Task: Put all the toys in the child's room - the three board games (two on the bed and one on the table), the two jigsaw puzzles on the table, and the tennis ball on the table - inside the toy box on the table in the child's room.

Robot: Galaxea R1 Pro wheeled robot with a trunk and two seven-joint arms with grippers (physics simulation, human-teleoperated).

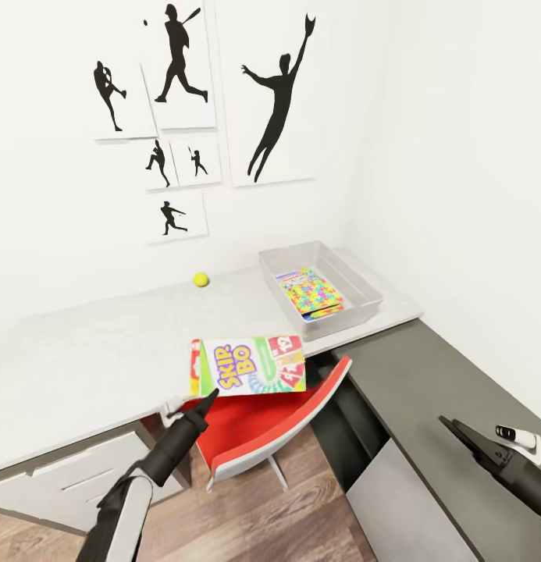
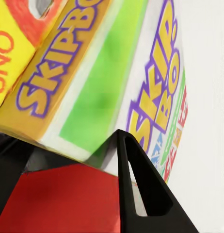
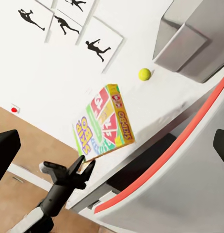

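Skip-Bo board game (image 1: 250,365) hangs in the air above the front edge of the table (image 1: 90,351), over the red seat of the chair (image 1: 262,425), pinched at its lower left corner by the left gripper (image 1: 198,407), whose fingers are closed on the box. Its printed lid faces the robot and its long axis runs roughly along the table's front edge. From the box, the toy box (image 1: 362,290) lies farther back and to the right, at the table's far corner, with a jigsaw puzzle (image 1: 311,293) already inside. The tennis ball (image 1: 201,279) rests on the table behind the box, well apart from the bin. The right gripper (image 1: 489,441) hovers over the dark counter (image 1: 426,375); I cannot tell its opening. The left arm is the one placed to carry the box rightward and back.
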